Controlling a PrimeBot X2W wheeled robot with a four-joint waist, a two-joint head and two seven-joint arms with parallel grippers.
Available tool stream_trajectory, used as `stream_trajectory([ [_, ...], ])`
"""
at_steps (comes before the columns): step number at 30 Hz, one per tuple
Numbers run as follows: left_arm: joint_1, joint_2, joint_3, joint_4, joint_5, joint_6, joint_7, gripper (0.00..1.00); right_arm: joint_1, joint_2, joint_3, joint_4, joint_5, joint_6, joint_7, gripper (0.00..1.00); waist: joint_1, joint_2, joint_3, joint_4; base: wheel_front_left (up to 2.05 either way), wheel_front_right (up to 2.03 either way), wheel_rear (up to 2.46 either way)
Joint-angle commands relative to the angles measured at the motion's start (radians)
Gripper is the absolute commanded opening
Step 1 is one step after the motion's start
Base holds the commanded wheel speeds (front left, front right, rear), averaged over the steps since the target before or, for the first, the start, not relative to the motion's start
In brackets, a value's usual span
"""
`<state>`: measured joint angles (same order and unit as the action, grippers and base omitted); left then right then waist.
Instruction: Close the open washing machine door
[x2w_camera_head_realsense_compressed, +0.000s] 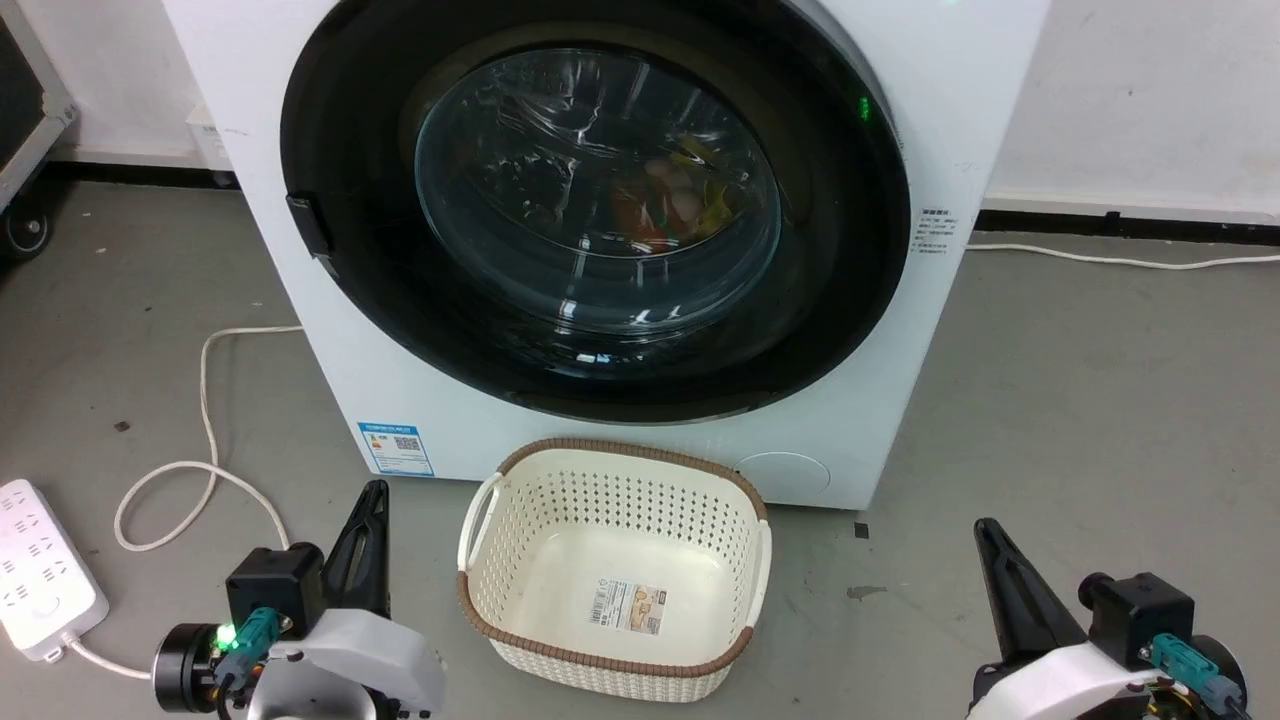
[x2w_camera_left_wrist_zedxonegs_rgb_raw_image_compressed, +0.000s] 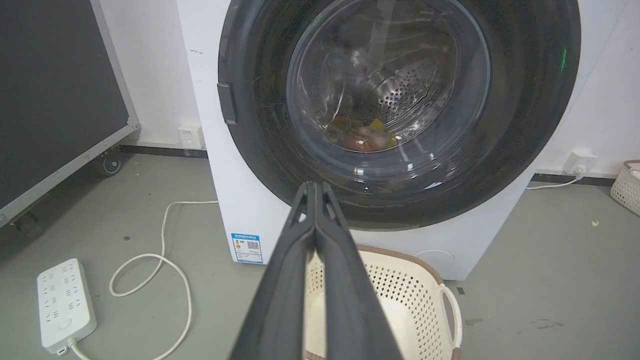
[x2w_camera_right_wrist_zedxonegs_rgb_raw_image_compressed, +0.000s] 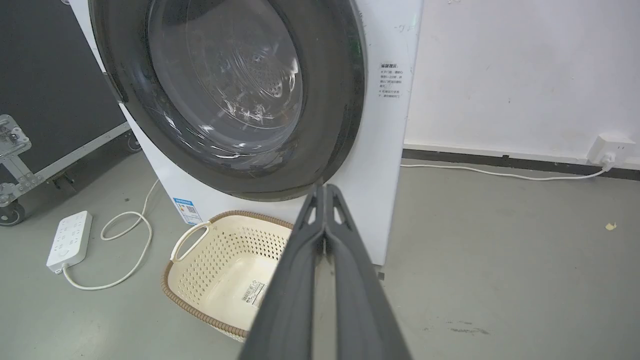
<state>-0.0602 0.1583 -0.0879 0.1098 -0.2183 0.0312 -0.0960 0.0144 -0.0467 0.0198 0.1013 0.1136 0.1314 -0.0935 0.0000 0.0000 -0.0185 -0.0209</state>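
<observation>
Nearest, the left gripper (x2w_camera_head_realsense_compressed: 374, 500) and right gripper (x2w_camera_head_realsense_compressed: 988, 540) sit low, each with its fingers pressed together on nothing. Between them stands a cream basket (x2w_camera_head_realsense_compressed: 620, 448), just before the washing machine (x2w_camera_head_realsense_compressed: 900, 400), whose top is cropped off. The washing machine door (x2w_camera_head_realsense_compressed: 600, 200) lies flush against the front; coloured items behind its glass are too blurred to name.

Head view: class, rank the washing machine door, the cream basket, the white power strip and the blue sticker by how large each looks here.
1. washing machine door
2. cream basket
3. white power strip, nearer the camera and cut by the frame edge
4. blue sticker
</observation>
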Motion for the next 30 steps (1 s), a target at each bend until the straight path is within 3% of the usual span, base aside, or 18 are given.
stream_trajectory([
  [1, 0.017, -0.01, 0.005, -0.009, 0.017, -0.005, 0.007, 0.0, -0.007, -0.002, -0.003, -0.011, -0.011, 0.0, 0.006, 0.0, 0.0, 0.0, 0.001, 0.001, 0.0, 0.0, 0.0],
  [30, 0.037, -0.057, 0.045, -0.057, 0.113, -0.017, 0.05, 0.0, -0.011, -0.003, -0.011, -0.054, -0.06, -0.001, 0.048, 0.0, 0.0, 0.0, 0.009, 0.01, 0.0, 0.0, 0.0],
])
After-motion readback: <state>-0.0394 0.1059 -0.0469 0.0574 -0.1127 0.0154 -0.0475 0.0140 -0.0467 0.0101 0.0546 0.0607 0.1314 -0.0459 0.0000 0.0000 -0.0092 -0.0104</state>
